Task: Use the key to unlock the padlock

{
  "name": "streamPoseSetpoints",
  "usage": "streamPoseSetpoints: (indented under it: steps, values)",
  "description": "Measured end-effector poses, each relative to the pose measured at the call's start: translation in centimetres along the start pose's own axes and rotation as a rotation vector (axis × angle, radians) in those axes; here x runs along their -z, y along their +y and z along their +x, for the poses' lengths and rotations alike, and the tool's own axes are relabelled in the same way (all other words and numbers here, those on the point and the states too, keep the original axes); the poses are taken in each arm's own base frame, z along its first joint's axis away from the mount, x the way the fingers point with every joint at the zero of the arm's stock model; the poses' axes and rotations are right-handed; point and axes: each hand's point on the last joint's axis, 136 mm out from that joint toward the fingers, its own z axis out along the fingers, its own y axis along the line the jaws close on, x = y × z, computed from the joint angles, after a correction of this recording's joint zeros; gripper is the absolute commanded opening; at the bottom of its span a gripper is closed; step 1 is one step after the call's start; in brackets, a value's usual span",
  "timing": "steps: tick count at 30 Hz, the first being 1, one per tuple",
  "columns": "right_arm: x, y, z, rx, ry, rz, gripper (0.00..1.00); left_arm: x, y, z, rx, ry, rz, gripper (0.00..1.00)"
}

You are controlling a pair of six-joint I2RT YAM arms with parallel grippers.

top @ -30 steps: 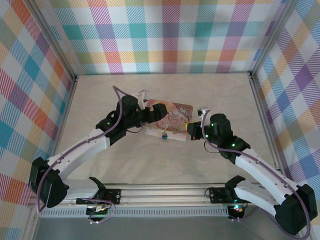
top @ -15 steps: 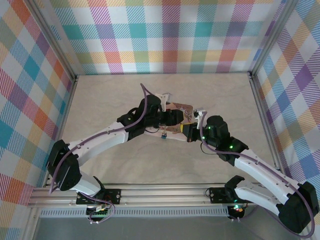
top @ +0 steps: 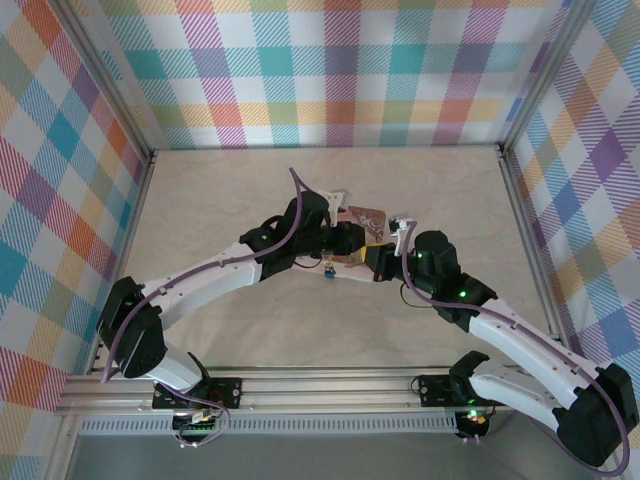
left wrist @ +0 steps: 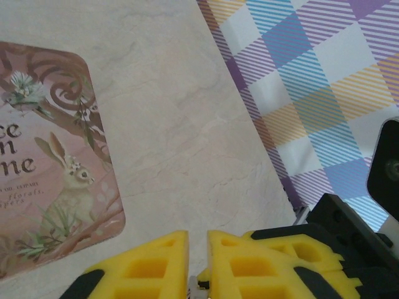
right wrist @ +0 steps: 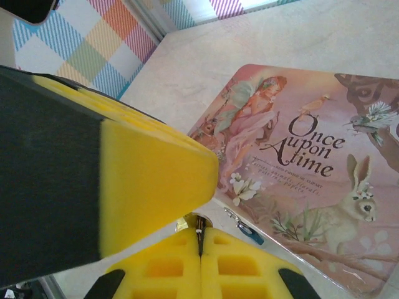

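1. Beige table (top: 200, 200) inside plaid walls (top: 330, 70); a pink tin (top: 365, 216) lies mid-table.
2. Blue padlock (right wrist: 250, 233) lies slantwise at the tin's near edge, its shackle end nearer the key (right wrist: 199, 227).
3. My right claw (right wrist: 201, 246) pinches the key; its long axis runs straight out of the pads, tip toward the tin.
4. My left claw (left wrist: 197, 249) hangs just beside the right one, pads pressed almost together.

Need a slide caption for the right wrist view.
Right gripper pinching the key, close to the blue padlock at the edge of the pink "Once upon a time" tin.
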Motion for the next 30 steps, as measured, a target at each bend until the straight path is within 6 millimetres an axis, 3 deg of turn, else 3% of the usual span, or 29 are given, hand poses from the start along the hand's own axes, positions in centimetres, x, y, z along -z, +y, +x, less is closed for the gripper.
streamPoseSetpoints:
  steps: [2,4,11,16,23,30]
  values:
    - [0.1,0.0,-0.1,-0.007,-0.003,-0.001,0.00,0.1,0.2,-0.1,-0.007,-0.002,-0.013,0.00]
    - [0.1,0.1,-0.1,-0.009,-0.003,-0.002,0.01,0.1,0.3,-0.1,-0.008,-0.002,-0.021,0.00]
    - [0.6,0.4,-0.3,0.015,-0.017,-0.014,0.30,0.9,1.0,0.1,-0.049,-0.003,-0.082,0.00]
    - [2.2,1.0,-0.5,0.054,-0.052,-0.058,0.43,2.9,1.5,-0.3,-0.102,-0.017,-0.141,0.00]
    - [4.1,1.5,-2.8,0.014,-0.109,-0.212,0.52,5.9,-0.2,-1.4,-0.169,-0.062,-0.117,0.00]
    - [3.7,4.5,-2.4,-0.014,-0.035,-0.429,0.53,7.2,-2.1,-1.5,-0.196,-0.067,-0.037,0.00]
